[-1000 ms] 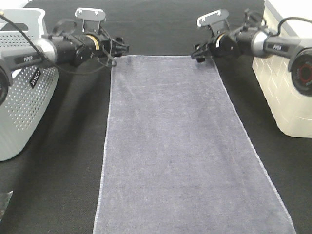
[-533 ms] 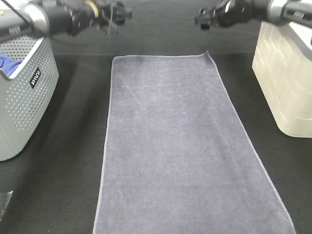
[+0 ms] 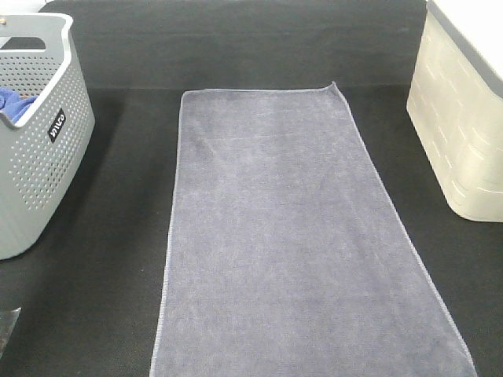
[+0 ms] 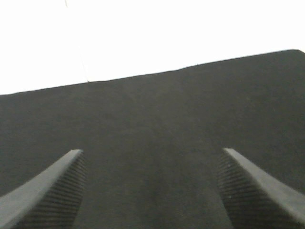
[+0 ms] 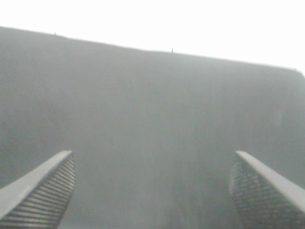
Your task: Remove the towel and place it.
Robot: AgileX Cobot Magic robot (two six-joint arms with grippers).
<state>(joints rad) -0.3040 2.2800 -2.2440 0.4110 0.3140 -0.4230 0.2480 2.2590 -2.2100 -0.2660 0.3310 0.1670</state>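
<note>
Your grey-lavender terry towel (image 3: 302,236) lies flat mid-desk (image 3: 110,259) | perforated grey basket (image 3: 35,157) left, cream bin (image 3: 460,133) right | left tool (image 4: 151,191) spread wide, empty | right tool (image 5: 151,191) wide, empty

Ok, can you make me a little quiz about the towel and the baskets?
1. True or false: the towel lies flat on the black table.
2. What colour is the cloth inside the grey basket? A red, B blue, C yellow.
3. Fill in: both wrist views show the fingers spread ____.

Key: 1 true. 2 B, the blue cloth. 3 open, nothing held; right gripper likewise.
</note>
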